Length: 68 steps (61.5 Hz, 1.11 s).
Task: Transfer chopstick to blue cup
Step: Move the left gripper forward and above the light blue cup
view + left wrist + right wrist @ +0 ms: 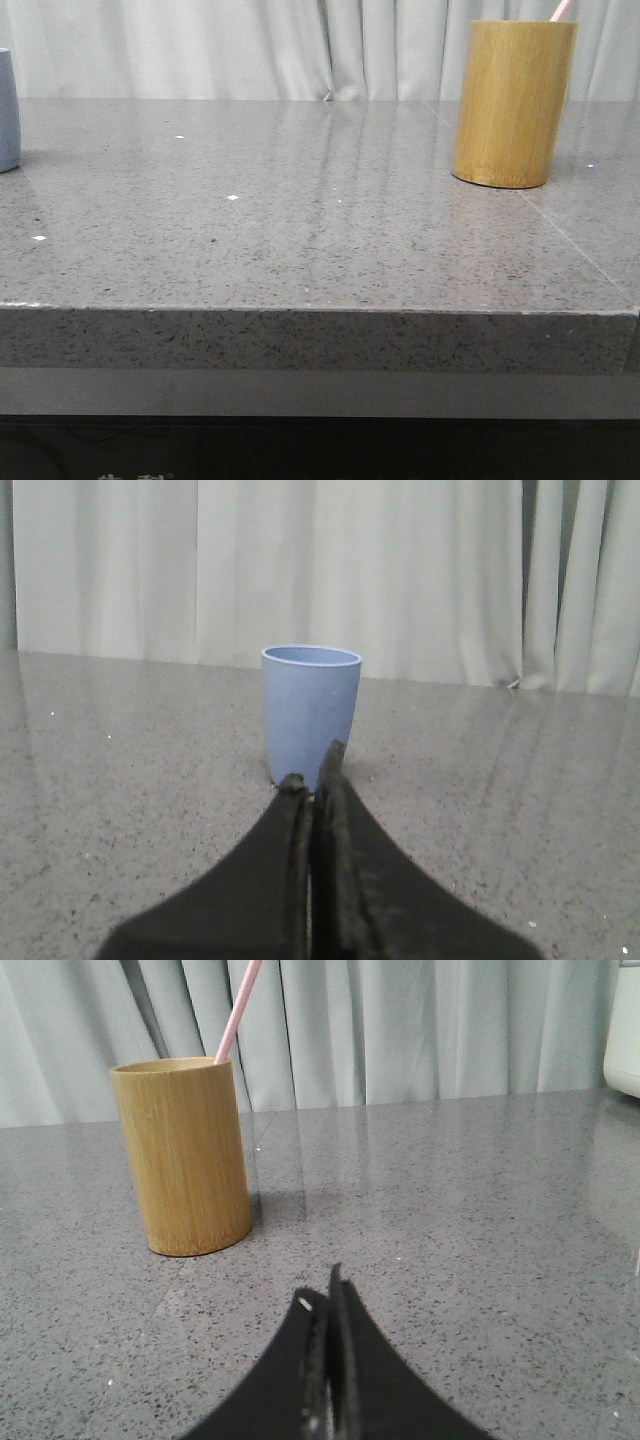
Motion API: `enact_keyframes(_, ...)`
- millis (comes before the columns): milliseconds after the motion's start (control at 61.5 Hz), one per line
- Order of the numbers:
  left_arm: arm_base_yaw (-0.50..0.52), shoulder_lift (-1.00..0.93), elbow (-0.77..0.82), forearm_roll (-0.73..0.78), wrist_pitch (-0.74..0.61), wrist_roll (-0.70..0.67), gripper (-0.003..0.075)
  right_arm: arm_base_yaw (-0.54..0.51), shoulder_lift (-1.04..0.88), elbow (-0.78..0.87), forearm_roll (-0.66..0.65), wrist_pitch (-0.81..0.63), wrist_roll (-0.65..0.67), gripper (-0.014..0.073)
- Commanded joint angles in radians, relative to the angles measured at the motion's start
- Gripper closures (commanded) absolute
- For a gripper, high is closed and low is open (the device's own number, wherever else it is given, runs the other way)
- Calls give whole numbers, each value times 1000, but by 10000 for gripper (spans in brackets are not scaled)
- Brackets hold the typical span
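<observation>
Chopstick (238,1012) transfer is judged not yet begun: the pale pink stick is seen standing tilted inside the tan wooden cylinder (194,1156), at the upper left of the right wrist frame, with only its upper length shown above the rim. In the front view its tip (562,9) is cut by the top edge at the upper right.

Starting from the right gripper (328,1305), its black fingers are pressed together with nothing between them, low in the frame's centre, apart from the cylinder. The left gripper (315,780) is likewise closed and empty, and the blue cup (310,712) is seen just beyond its tips, upright at mid-frame; in the front view a sliver of that cup (8,110) is caught at the far left edge.

Several risks are judged from here. The stick is thin and smooth, so it could slip or pivot in a pinch. The leaning angle could let it drag on the cylinder rim and tip the holder. The cup is light-looking, matte and tapered to a narrow base, so a misaligned insertion could topple it. The speckled grey stone table (320,230) is polished and reflective, offering little friction to either vessel.
</observation>
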Motion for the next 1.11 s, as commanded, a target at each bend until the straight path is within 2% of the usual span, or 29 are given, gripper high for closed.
enact_keyframes(0, -5, -22, -2, -8, -119, -4, 739, 0, -20, -14, -19, -87, -6, 660)
enact_keyframes(179, -5, -20, -146, -8, -33, -4, 739, 0, -20, -162, -19, -7, -6, 660)
enact_keyframes(374, -5, 49, -431, -8, 215, -4, 739, 0, 37, -398, -24, 196, -7, 660)
enact_keyframes(667, -5, 319, -811, -8, 564, -2, 739, 0, 312, -746, -24, 438, -24, 660)
enact_keyframes(814, -5, 420, -865, -9, 615, -2, 739, 0, 457, -845, -24, 549, -24, 660)
enact_keyframes(1090, -5, 528, -863, -26, 615, -2, 739, 0, 617, -848, -11, 580, -24, 660)
